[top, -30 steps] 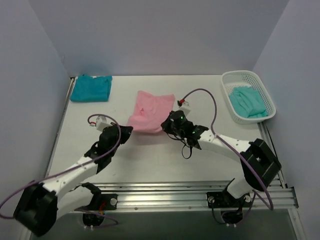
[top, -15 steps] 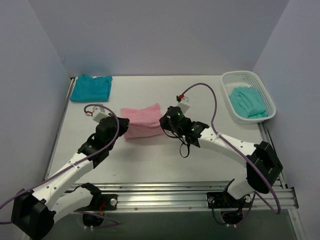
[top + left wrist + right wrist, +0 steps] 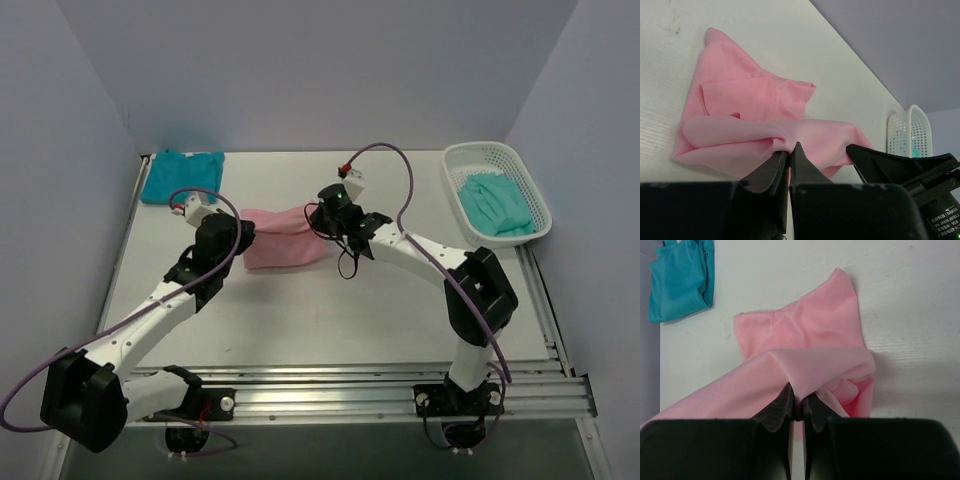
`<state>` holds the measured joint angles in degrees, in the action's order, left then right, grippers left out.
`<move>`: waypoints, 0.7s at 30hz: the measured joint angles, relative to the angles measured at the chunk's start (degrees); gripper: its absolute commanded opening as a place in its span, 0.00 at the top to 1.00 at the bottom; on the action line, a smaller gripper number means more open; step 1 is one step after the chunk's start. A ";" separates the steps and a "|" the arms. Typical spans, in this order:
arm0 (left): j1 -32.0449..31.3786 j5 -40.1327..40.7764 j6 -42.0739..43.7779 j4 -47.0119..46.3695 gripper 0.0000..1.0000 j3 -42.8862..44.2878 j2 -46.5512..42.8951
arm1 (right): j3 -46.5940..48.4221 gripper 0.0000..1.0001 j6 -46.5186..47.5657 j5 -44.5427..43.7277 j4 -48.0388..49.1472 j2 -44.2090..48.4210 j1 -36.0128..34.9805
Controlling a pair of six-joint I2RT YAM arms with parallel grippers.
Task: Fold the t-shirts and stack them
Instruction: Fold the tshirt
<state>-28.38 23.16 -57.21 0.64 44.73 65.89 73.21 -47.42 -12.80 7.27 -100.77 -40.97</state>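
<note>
Clamped tight on the light pink t-shirt (image 3: 285, 238) at the middle of the table (image 3: 300, 320): left gripper (image 3: 789, 150) on its left edge, right gripper (image 3: 796, 399) on its right, a fold stretched between them above the part resting there. Well apart from the deep teal t-shirt (image 3: 182, 176) folded at the far left corner and the mint-teal t-shirt (image 3: 493, 203) bunched in the white mesh basket (image 3: 500, 152), far right.

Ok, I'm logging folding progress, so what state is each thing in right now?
light pink cloth t-shirt: half folded, one edge lifted over the rest, pinched at both ends
deep teal cloth t-shirt: folded, flat at the far left corner
paler mint-teal cloth t-shirt: bunched, unfolded, inside the basket
white plastic mesh basket: upright, holding one shirt
left gripper: shut on the pink shirt
right gripper: shut on the pink shirt
</note>
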 measured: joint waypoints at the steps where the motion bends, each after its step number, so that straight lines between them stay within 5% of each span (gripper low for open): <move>1: 0.98 -0.52 0.00 -0.44 0.92 0.09 0.46 | 1.25 1.00 0.15 0.61 0.11 -1.31 0.42; 10: 10.10 -6.47 0.02 -4.35 0.92 1.11 7.26 | 12.79 1.00 1.27 6.71 0.26 -11.45 3.04; 21: 16.50 -14.12 -0.26 -12.63 0.96 10.69 26.64 | 29.97 1.00 2.32 13.07 -0.79 -26.05 8.41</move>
<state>-11.88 9.04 -57.47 -11.99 55.42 92.53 103.18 -45.10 0.27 6.48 -126.82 -32.56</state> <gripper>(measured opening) 0.084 0.029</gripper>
